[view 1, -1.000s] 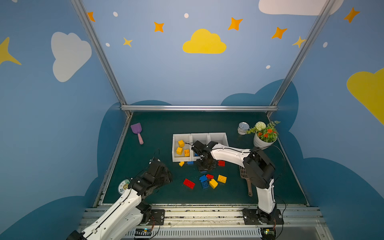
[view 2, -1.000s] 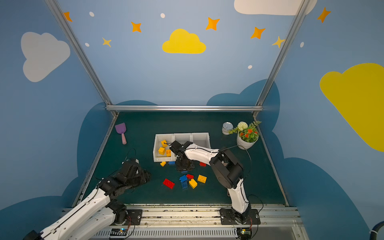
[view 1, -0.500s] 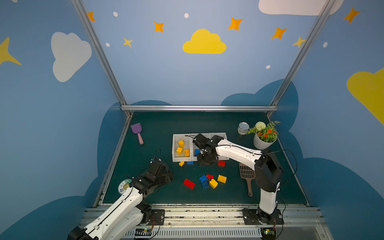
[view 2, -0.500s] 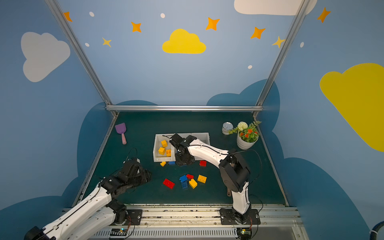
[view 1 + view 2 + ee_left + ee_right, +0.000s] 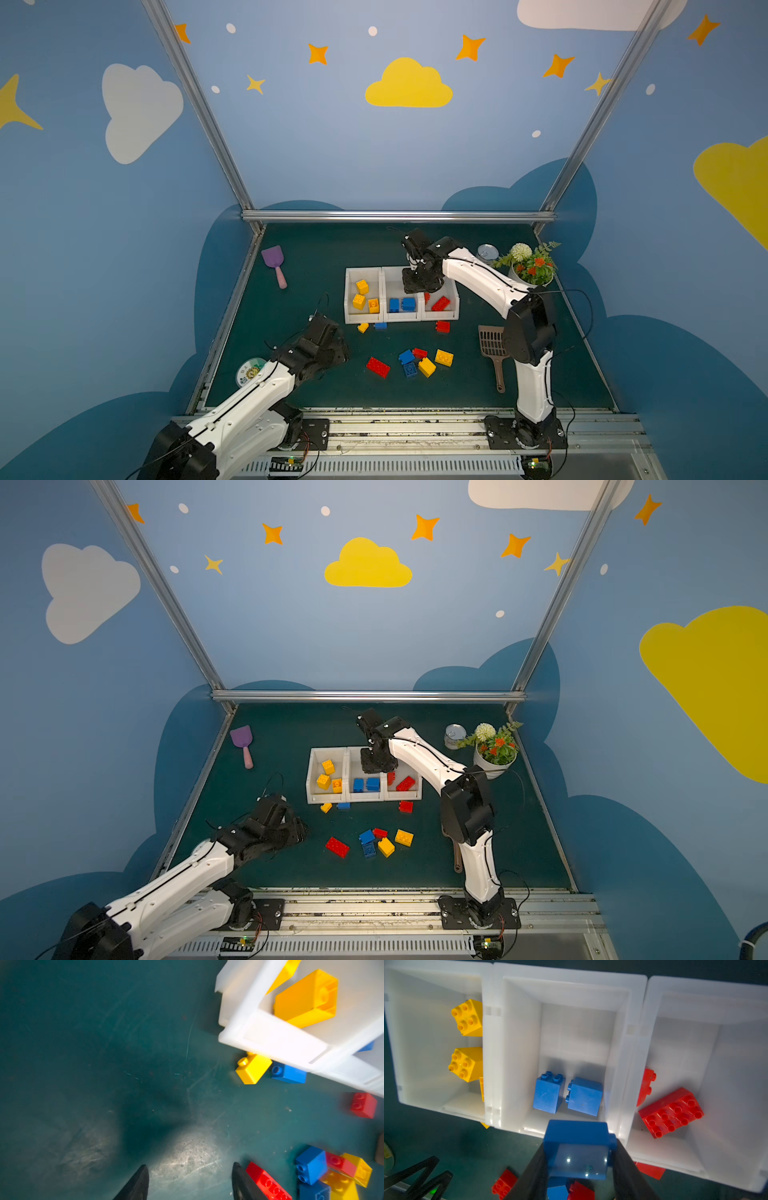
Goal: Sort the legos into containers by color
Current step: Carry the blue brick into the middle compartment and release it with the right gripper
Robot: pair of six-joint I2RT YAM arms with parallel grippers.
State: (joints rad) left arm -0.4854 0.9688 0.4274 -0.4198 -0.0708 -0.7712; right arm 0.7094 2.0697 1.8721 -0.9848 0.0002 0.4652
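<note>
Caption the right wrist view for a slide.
The right end effector holds a blue brick above the three white bins.

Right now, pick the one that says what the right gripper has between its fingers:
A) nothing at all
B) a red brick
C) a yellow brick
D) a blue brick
D: in the right wrist view the right gripper is closed on a blue brick, with one black finger pressed against each of its sides.
</note>
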